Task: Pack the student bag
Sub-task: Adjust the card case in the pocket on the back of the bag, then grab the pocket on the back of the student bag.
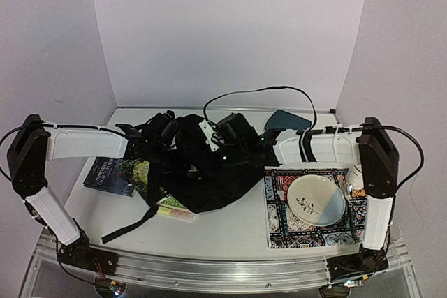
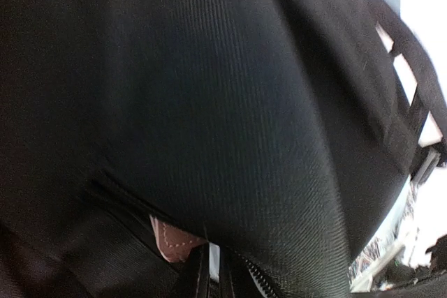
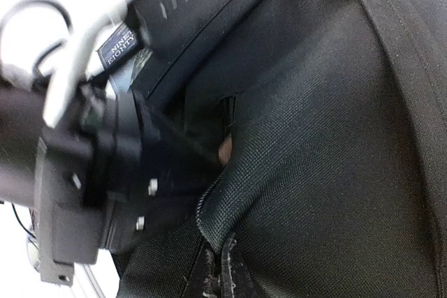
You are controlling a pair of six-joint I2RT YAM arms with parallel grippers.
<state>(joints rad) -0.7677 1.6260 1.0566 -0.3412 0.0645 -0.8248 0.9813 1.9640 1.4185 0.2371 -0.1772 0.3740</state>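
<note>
The right gripper (image 3: 215, 270) is clamped on a fabric fold of the student bag (image 1: 202, 176), while the left gripper (image 2: 213, 277), against the same bag, cannot be judged open or closed.

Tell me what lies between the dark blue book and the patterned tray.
The black backpack fills most of that stretch, seen in the top view.

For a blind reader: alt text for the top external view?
A large soft black fabric backpack lies centred; the white left arm and right arm reach onto it. Dark blue book at left; cream-and-blue plate on a patterned mat at right.
</note>
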